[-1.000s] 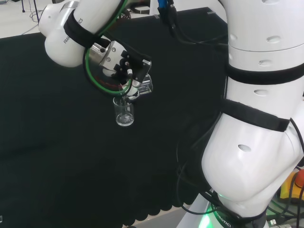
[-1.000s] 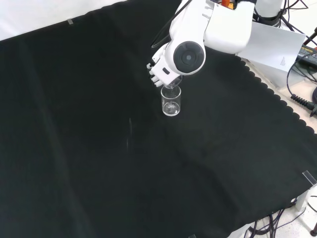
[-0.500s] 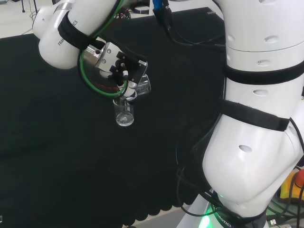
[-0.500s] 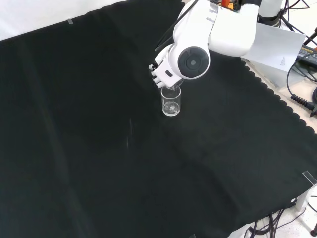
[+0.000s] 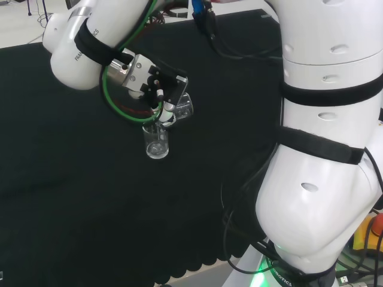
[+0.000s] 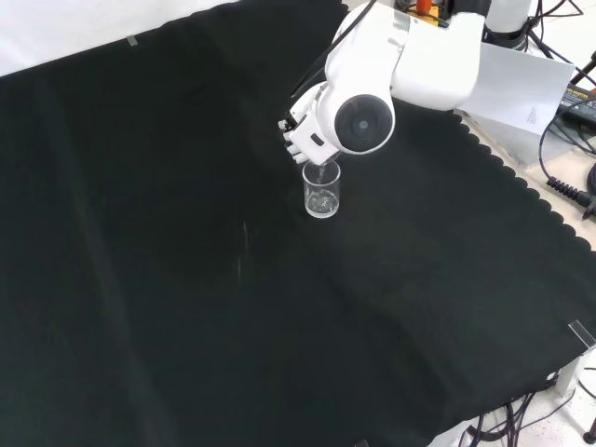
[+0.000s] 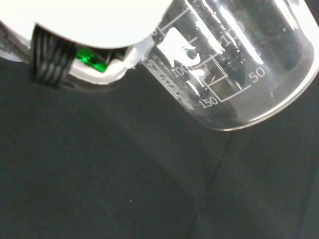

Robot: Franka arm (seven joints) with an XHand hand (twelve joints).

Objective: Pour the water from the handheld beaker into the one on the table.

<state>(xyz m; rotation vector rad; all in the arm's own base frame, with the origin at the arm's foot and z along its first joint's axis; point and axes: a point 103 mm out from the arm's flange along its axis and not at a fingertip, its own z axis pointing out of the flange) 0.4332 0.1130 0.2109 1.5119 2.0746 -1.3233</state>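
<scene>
A small clear beaker (image 5: 157,142) (image 6: 321,191) stands upright on the black cloth. Just above it my hand (image 5: 166,97) (image 6: 300,136) holds a second clear beaker (image 5: 181,108) (image 7: 234,59), tipped steeply with its mouth down over the standing one's rim. My fingers are curled round this held beaker. In the wrist view its printed scale shows close up, with drops on the glass. In the front view the arm's white link with its grey cap hides most of the held beaker. A little water seems to lie in the standing beaker's bottom.
Black cloth (image 6: 186,279) spreads wide around the beaker. The arm's big white links (image 5: 329,149) fill the head view's right. The cloth's scalloped edge (image 6: 521,186) and some cables run along the front view's right.
The arm's upper link shifted a little to the left in the head view, and the held beaker tipped slightly more. The standing beaker stayed in place.
</scene>
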